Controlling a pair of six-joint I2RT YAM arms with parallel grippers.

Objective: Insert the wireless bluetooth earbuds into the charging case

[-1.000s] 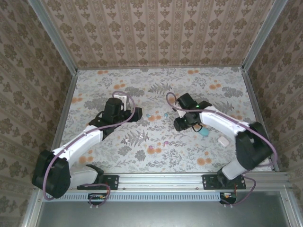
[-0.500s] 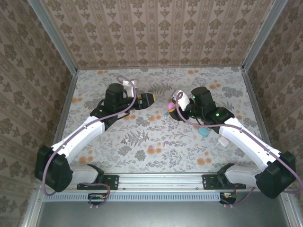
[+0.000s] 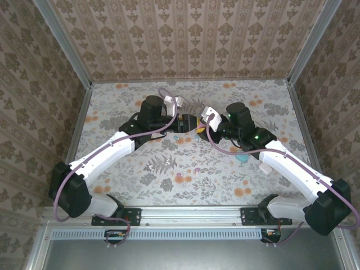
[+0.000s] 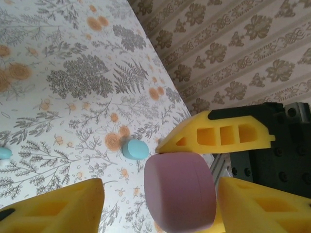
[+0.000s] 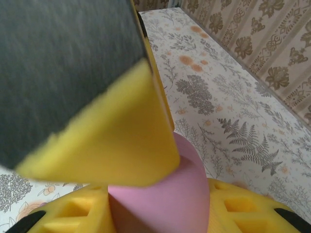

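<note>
- Clamped on pink case (image 4: 180, 191) with right hand (image 3: 203, 124), upper centre of top view.
- Straddling same case with left hand (image 3: 193, 122): fingers spread, not gripping, gap visible on one side in left wrist view.
- Earbuds (image 3: 179, 176) loose on tabletop (image 3: 140, 188), lower centre of top view, well apart from both hands.
- Teal case (image 3: 242, 158) on tabletop, tucked beside right arm.
</note>
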